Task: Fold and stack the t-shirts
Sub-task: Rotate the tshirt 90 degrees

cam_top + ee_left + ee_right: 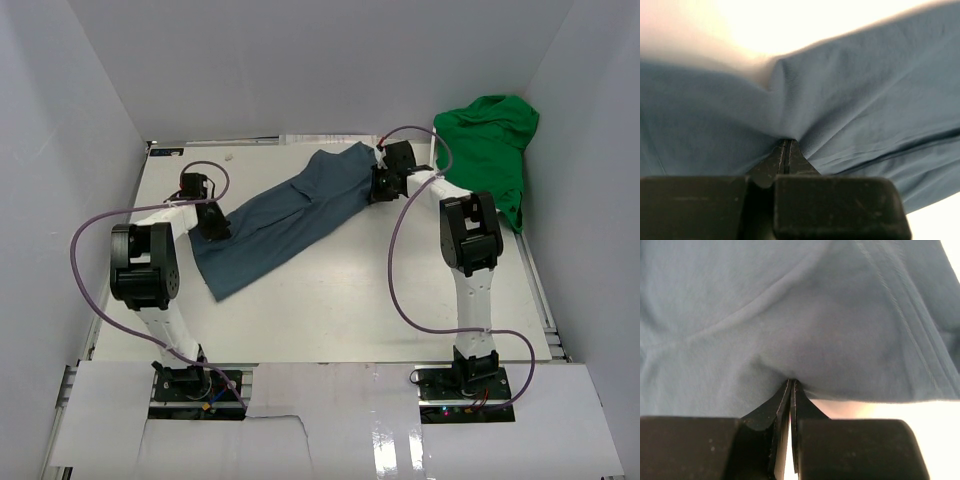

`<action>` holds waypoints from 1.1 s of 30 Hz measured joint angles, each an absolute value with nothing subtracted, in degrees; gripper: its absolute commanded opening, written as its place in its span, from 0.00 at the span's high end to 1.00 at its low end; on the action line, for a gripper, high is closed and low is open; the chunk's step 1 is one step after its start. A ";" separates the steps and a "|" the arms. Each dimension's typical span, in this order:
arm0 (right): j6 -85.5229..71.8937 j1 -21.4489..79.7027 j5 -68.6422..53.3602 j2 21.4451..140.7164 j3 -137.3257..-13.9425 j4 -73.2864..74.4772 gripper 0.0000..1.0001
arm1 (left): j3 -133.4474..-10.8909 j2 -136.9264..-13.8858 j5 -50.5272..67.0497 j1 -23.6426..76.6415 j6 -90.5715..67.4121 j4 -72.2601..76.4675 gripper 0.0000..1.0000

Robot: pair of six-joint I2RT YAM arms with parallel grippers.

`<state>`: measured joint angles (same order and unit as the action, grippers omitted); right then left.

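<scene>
Across the middle of the white table [400, 300], the slate-blue t-shirt [290, 215] lies stretched in a long diagonal band, running from the near left toward the far right. At its near-left end the left gripper [215, 228] comes down on the edge of the cloth. The left wrist view shows its two dark fingers [770, 166] closed together with only a hairline seam between them. A small pucker of blue fabric is pinched at their tips, and creases fan away from that spot. At the far-right end the right gripper [381, 188] meets the shirt's other edge, and the right wrist view shows much the same: its fingers are brought tight together, a bit of blue cloth is nipped between the tips, and a double-stitched seam runs off to the right. The green t-shirt [490, 150] sits crumpled in a heap at the far right corner, close against the right wall [590, 200] and just beyond the right arm's wrist, apart from the blue shirt.
</scene>
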<state>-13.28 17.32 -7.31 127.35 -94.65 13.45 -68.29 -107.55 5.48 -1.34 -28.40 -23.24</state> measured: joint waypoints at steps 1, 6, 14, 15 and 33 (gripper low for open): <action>-13.17 17.26 -7.44 128.33 -96.36 14.00 0.92 | -66.92 -106.28 5.41 -1.23 -28.29 -24.01 1.00; -12.62 16.80 -8.19 132.09 -102.35 15.31 0.92 | -60.47 -99.92 4.99 0.32 -27.81 -27.81 1.00; -13.10 14.48 -13.69 138.04 -111.31 17.02 0.92 | -54.43 -93.06 6.63 3.09 -28.42 -30.83 1.00; -13.19 14.22 -14.46 138.82 -112.46 17.12 0.92 | -53.80 -92.16 6.81 3.62 -28.71 -31.09 1.00; -20.64 11.64 -25.93 146.10 -121.05 14.55 0.92 | -44.88 -77.87 8.69 9.91 -35.11 -35.77 1.00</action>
